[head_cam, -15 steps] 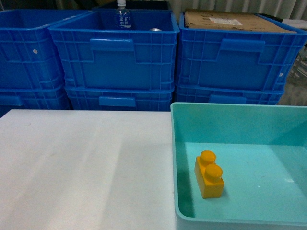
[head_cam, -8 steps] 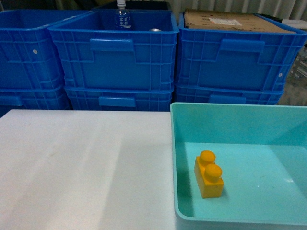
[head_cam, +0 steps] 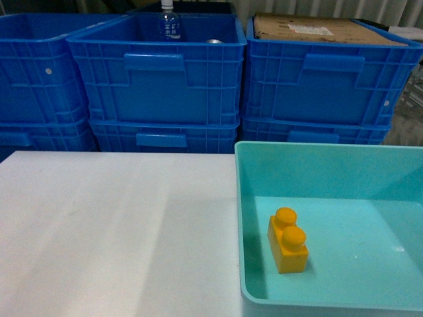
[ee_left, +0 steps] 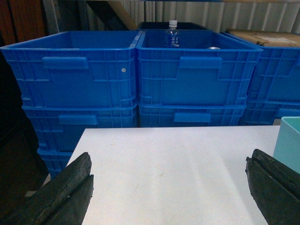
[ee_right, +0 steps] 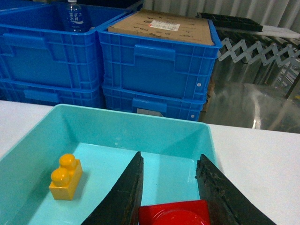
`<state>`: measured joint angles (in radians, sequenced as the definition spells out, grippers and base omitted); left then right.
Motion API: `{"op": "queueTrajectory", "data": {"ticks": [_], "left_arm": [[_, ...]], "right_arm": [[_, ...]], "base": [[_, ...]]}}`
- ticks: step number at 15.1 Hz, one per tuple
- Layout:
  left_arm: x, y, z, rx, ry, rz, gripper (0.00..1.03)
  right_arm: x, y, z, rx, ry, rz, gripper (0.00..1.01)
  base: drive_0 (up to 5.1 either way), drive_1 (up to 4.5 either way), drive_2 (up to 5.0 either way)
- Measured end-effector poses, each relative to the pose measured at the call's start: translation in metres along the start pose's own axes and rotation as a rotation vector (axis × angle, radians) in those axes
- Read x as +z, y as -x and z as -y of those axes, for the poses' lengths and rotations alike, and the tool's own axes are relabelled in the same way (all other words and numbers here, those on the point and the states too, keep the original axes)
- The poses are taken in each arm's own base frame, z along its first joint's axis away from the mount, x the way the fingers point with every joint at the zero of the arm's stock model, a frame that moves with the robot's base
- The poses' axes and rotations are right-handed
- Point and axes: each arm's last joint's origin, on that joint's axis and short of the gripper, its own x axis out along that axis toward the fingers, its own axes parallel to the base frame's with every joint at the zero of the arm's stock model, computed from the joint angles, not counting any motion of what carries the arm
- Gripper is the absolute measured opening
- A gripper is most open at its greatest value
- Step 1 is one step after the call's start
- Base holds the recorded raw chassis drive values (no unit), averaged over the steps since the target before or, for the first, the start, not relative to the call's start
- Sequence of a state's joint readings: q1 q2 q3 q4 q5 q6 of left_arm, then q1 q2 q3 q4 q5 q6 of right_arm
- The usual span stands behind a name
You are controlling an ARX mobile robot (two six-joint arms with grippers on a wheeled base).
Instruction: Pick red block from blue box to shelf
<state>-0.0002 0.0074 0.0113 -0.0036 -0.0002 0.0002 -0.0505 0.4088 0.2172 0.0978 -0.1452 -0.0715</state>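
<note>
- The right gripper (ee_right: 171,187) pinches the red block (ee_right: 176,214) between its dark fingers (ee_right: 125,192), above the near right part of the blue box (ee_right: 140,124); stud side faces the wrist camera, and the block looks roughly cubic, its long axis unclear.
- A yellow brick (head_cam: 289,240) stands on the box floor at left, studs up, long axis running near to far.
- The left gripper (ee_left: 171,187) hangs spread wide over the white table (head_cam: 112,224).
- Dark blue crates (head_cam: 158,72) are stacked beyond the table; one holds a water bottle (head_cam: 169,21).
</note>
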Motion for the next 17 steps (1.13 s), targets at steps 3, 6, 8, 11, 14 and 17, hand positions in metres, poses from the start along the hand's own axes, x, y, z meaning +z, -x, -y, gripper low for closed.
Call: {"op": "queueTrajectory", "data": {"ticks": [3, 6, 8, 11, 14, 17], "left_arm": [[0.000, 0.000, 0.000, 0.000, 0.000, 0.000, 0.98], [0.000, 0.000, 0.000, 0.000, 0.000, 0.000, 0.98], [0.000, 0.000, 0.000, 0.000, 0.000, 0.000, 0.98], [0.000, 0.000, 0.000, 0.000, 0.000, 0.000, 0.98], [0.000, 0.000, 0.000, 0.000, 0.000, 0.000, 0.98], [0.000, 0.000, 0.000, 0.000, 0.000, 0.000, 0.98]], "right_arm": [[-0.002, -0.001, -0.002, -0.002, 0.000, -0.011, 0.28], [-0.008, 0.005, 0.003, -0.026, -0.011, -0.031, 0.28], [-0.010, 0.010, 0.006, -0.030, -0.042, -0.044, 0.28], [-0.011, 0.013, 0.005, -0.028, -0.070, -0.042, 0.28], [-0.010, 0.010, -0.001, -0.034, -0.068, -0.030, 0.28], [-0.009, 0.003, -0.009, -0.030, -0.068, -0.029, 0.28]], "base": [[0.0, 0.00, 0.0], [0.0, 0.00, 0.0], [0.0, 0.00, 0.0], [0.0, 0.00, 0.0], [0.0, 0.00, 0.0], [0.0, 0.00, 0.0]]}}
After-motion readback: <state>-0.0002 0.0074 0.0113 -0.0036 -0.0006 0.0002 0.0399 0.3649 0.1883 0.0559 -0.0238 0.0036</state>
